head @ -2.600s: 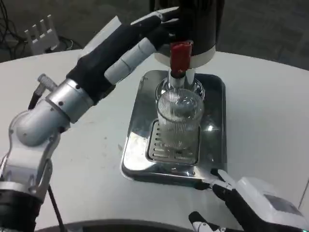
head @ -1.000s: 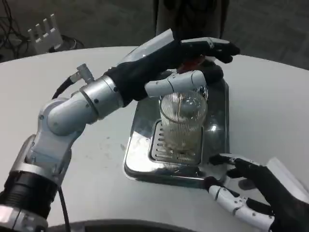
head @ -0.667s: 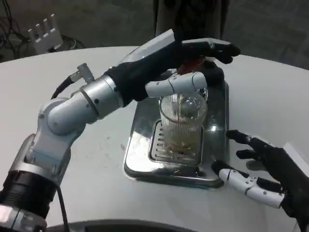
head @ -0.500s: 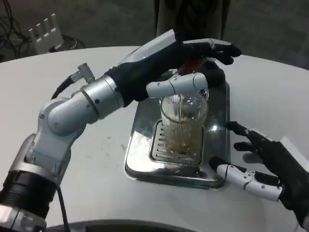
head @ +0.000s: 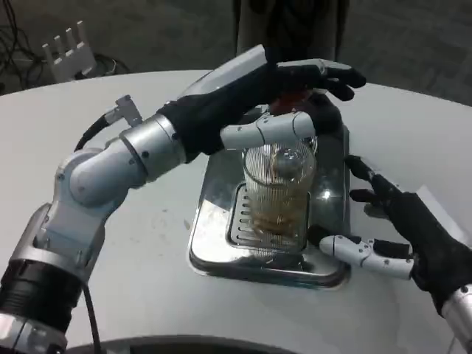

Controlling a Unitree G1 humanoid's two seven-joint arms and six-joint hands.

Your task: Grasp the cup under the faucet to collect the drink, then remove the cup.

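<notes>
A white bench (head: 147,243) is seen before a dark floor. The right hand (head: 402,232), fingers (head: 361,249) spread and empty, is placed just beside the cup (head: 279,193) on a metal tray (head: 210,247). Beyond, the left hand (head: 273,92) is held over the cup, fingers extended.

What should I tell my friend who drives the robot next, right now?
Left hand: reaching over the faucet handle, seemingly pressing it; contact is hidden.
Right hand: open, fingers spread beside the cup, not yet gripping it.
The ribbed clear cup stands on the grate of the metal drip tray, under the faucet.
Done: brown drink covers the cup's bottom part.
Left: finish filling, let go of the handle, grip the cup with the right hand, lift it away.
</notes>
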